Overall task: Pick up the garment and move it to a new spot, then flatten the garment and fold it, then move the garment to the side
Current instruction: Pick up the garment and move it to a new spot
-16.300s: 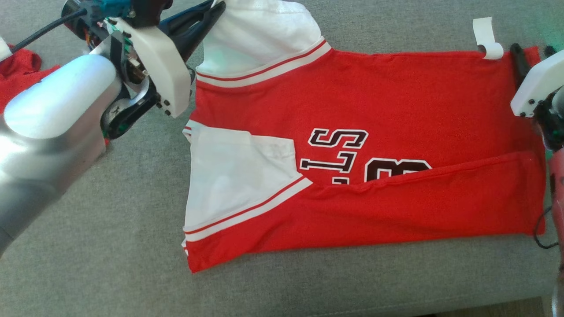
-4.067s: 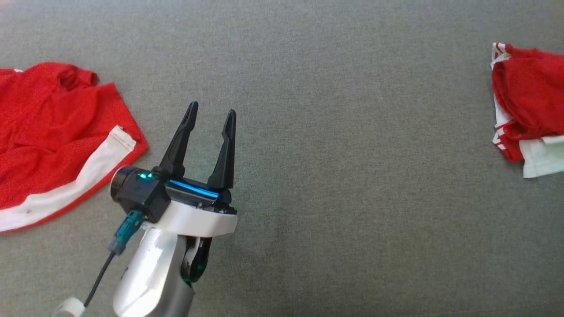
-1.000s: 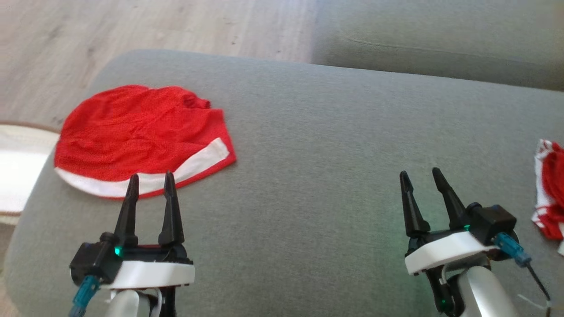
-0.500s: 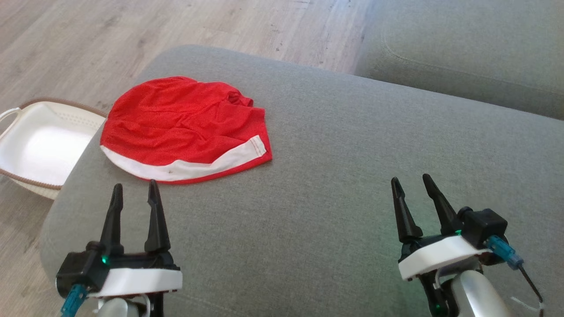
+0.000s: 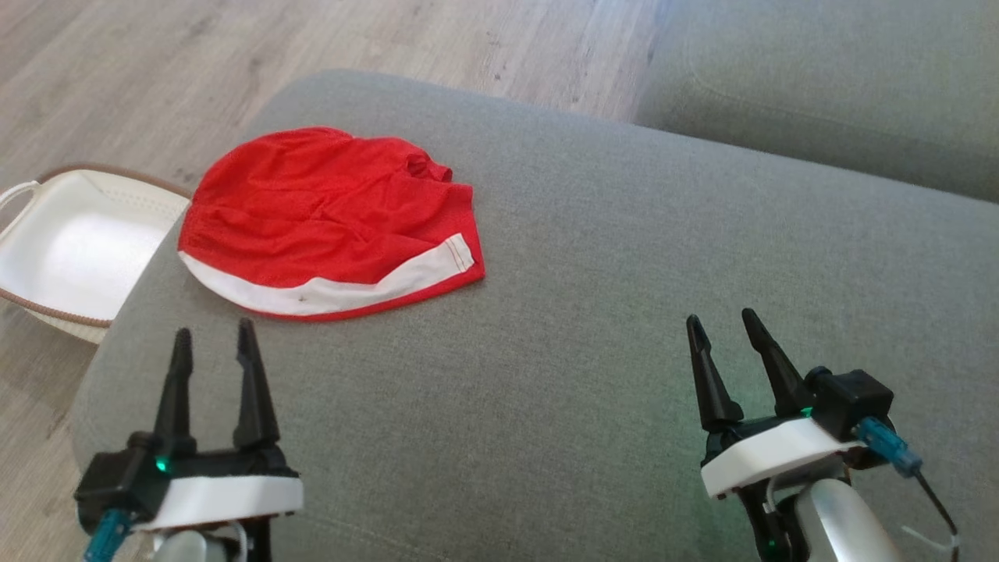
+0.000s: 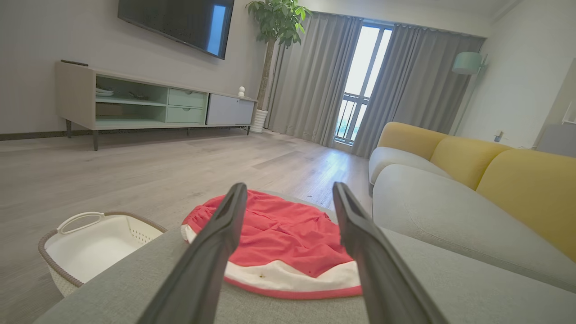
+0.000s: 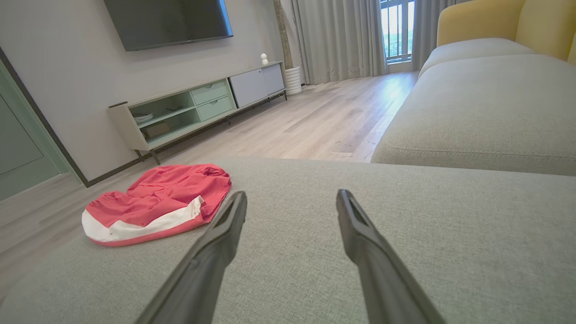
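- Left gripper (image 5: 214,328): lower left of the head view, over the grey seat cushion (image 5: 546,367). Two dark fingers point forward, jaws apart, nothing between them.
- Right gripper (image 5: 720,316): lower right of the head view, over the same cushion. Jaws apart and empty. Blue connector and dark cable on its outer side.
- Grey seat cushion: woven fabric with a rounded left end. It bears the garment and lies under both grippers.
- Garment (image 5: 328,211): red mesh cloth with a white band along its near edge. It lies crumpled in a rounded heap on the left end of the cushion, close to the far-left edge. It is ahead of the left gripper and apart from it, and well apart from the right gripper. In the left wrist view it shows between and beyond that gripper's fingers, untouched.
- Basket (image 5: 47,300): white, brown-rimmed, with a handle. It stands on the floor just beside the cushion's left end.
- Floor (image 5: 390,39): pale wood planks.
- Second grey seat (image 5: 819,94): beyond the first, at the far right, with yellow backrests (image 6: 495,180) behind it.
- Low cabinet (image 6: 135,103): against the far wall, with open shelves and drawers.
- Television (image 6: 180,22): mounted on the wall above the cabinet.
- Potted plant (image 6: 274,18): beside the cabinet's end.
- Grey curtains (image 6: 315,81): either side of a bright window.
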### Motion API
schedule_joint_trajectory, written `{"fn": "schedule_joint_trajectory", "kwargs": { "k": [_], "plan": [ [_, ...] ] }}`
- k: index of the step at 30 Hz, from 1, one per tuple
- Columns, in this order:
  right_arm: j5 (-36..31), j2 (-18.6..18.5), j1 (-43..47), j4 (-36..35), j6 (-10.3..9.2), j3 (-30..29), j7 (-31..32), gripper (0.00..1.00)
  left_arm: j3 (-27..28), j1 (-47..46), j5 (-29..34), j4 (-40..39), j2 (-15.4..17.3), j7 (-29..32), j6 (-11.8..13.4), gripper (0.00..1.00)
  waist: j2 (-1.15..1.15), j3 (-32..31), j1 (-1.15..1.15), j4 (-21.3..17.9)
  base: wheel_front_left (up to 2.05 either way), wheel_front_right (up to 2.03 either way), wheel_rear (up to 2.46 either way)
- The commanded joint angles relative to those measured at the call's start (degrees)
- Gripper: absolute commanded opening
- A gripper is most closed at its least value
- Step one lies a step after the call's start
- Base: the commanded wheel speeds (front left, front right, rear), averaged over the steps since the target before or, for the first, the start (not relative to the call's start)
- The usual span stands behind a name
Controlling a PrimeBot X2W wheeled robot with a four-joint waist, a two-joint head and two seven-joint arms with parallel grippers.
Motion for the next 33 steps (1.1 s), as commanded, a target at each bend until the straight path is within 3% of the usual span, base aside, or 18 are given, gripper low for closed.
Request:
{"fn": "schedule_joint_trajectory", "kwargs": {
  "k": [1,6,10,14,21,33],
  "plan": [
    [-0.4,-0.1,-2.5,-2.3,0.40,0.9,0.1,1.00,2.8,-3.4,0.8,-1.9,0.1,-0.3,-0.3,1.00,0.00,1.3,0.00,-0.5,0.00,0.00,0.00],
    [-2.5,-0.1,-4.0,-5.1,0.40,-1.4,1.6,1.00,4.1,-8.9,2.4,0.6,2.2,-0.3,-1.0,1.00,0.00,5.5,0.00,-1.2,0.00,0.00,0.00],
    [-4.7,-0.1,-5.1,-8.1,0.40,-3.7,3.5,1.00,3.6,-16.1,3.2,6.7,6.5,0.4,-1.4,1.00,0.00,9.3,0.00,-2.0,0.00,0.00,0.00],
    [-7.1,-0.1,-6.2,-12.0,0.40,-5.4,5.8,1.00,1.2,-25.0,2.3,15.3,11.1,6.0,-1.7,1.00,0.00,13.2,0.00,-2.8,0.00,0.00,0.00],
    [-9.5,-0.1,-7.8,-17.7,0.40,-7.3,9.1,1.00,-9.0,-37.9,-8.5,28.7,18.3,18.3,-1.8,1.00,0.00,18.9,0.00,-5.2,0.00,0.00,0.00],
    [-10.7,-0.1,-9.2,-21.7,0.40,-7.7,10.7,1.00,-22.6,-46.1,-23.1,40.0,24.3,30.7,-1.8,1.00,0.00,23.8,0.00,-8.8,0.00,0.00,0.00]
  ]
}}
